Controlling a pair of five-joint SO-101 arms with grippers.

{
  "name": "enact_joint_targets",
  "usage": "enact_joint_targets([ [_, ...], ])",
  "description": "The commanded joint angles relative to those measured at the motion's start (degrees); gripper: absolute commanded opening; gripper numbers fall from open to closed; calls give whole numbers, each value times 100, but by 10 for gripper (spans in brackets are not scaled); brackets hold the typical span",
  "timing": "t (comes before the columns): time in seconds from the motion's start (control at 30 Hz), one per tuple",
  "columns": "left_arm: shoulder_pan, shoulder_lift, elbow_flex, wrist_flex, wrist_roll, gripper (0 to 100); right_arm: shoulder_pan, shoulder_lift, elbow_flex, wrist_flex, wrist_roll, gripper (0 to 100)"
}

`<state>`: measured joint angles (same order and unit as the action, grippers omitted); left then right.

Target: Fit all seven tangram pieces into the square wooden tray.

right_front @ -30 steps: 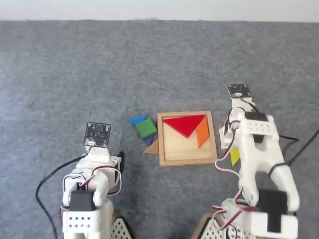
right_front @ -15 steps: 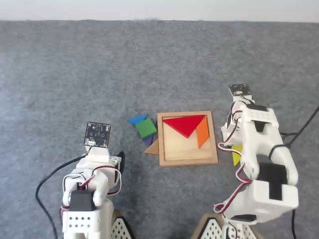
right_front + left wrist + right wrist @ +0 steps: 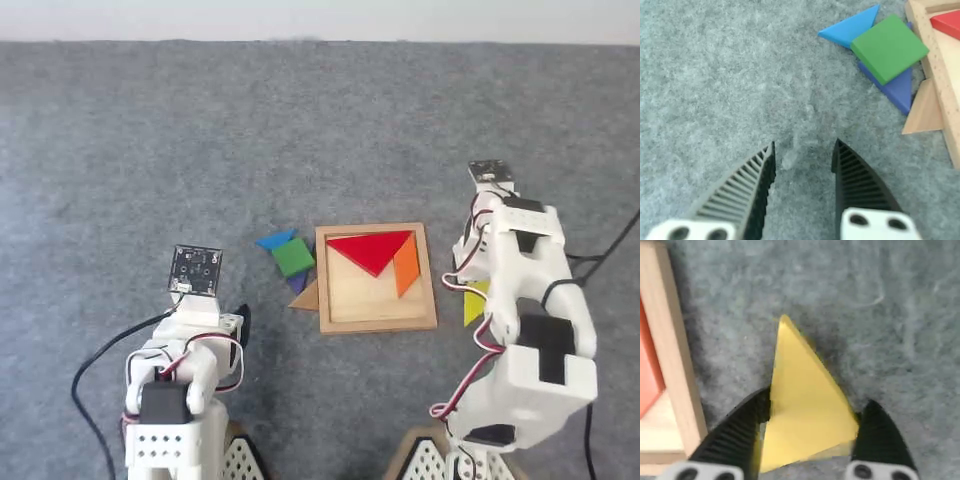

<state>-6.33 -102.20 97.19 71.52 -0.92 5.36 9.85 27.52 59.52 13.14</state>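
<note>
The flat yellow triangle piece [image 3: 802, 415] is the one in play. It sits just right of the square wooden tray [image 3: 428, 275], outside the rim. The right arm's fingers [image 3: 735, 435] are on either side of it, snug against its edges. Looks to me like they've got a grip on it. It's lying flat on the grey felt-covered bench [image 3: 150, 130].

Inside the tray you've got the big red triangle [image 3: 370, 250] along the far wall and the orange piece [image 3: 405, 268] against the right wall, touching it. The near-left part of the floor is bare wood.

Just left of the tray the other four are bunched up:
- the light blue piece [image 3: 852, 27]
- the green square [image 3: 888, 47], overlapping both blues
- the dark blue triangle [image 3: 895, 90]
- the plain wooden triangle [image 3: 925, 112], right against the tray's left wall

The left arm's fingers [image 3: 747, 185] are parted with nothing between them, over bare bench near and left of that bunch.

So I'd call it two of seven done, with number three being picked up. Next you'll need to clear the right rim, turn the yellow one to match a free corner and lay it flat without nudging the orange.
</note>
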Motion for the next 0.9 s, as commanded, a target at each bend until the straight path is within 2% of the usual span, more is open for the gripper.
enact_joint_targets([
  [0.0, -18, -62, -66, 9, 53, 182, -40, -347, 0, 154, -44, 104],
  [0.23, -18, -62, -66, 9, 53, 182, -251, -1763, 422, 523, -563, 110],
  [0.47, -18, -62, -66, 9, 53, 182, 593, -3125, 536, 769, -1407, 218],
  [0.6, -18, -62, -66, 9, 53, 182, 690, -3749, 1169, 637, -1714, 238],
  [0.73, -18, -62, -66, 9, 53, 182, -207, -3776, 2268, -84, -2391, 240],
  [0.87, -18, -62, -66, 9, 53, 182, -673, -3776, 2224, -66, -3191, 241],
])
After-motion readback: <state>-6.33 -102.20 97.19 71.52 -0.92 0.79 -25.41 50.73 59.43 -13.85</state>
